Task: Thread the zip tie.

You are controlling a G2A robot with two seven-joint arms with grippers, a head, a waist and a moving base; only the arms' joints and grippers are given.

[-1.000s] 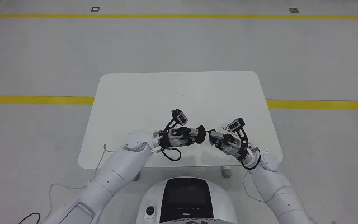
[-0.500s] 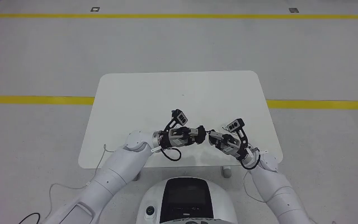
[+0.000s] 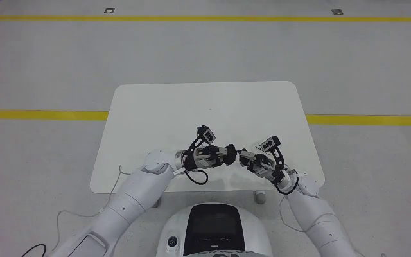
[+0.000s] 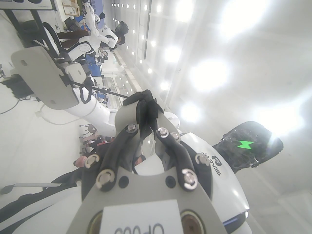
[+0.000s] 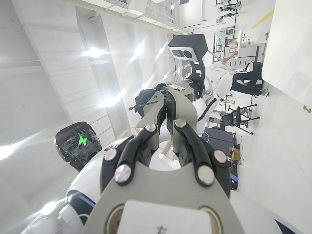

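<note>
Just above the near edge of the white rounded-corner desk [image 3: 192, 109], the two grippers face each other with their tips close together. On the left, the left gripper [image 4: 144, 103] has its fingers pressed together on a dark bunched end. I take this to be the head end of the thin black plastic zip tie [image 4: 114, 93]. From there the strap runs straight across the small gap to the right gripper [image 5: 166, 96]. Its fingers are likewise clamped on the strap, with a short length sticking out past them. Whether the tail has entered the head's slot is too small to tell. Farther off the desk's white top stretches away, and beyond it a yellow floor line [image 3: 51, 114] crosses the grey floor.

The strap looks slim and springy, so a small misalignment between the arms could send the tail past the slot or make it bow. So narrow a pinch may also let the zip tie twist or slip. If released, it could fall past the near edge onto the floor.
</note>
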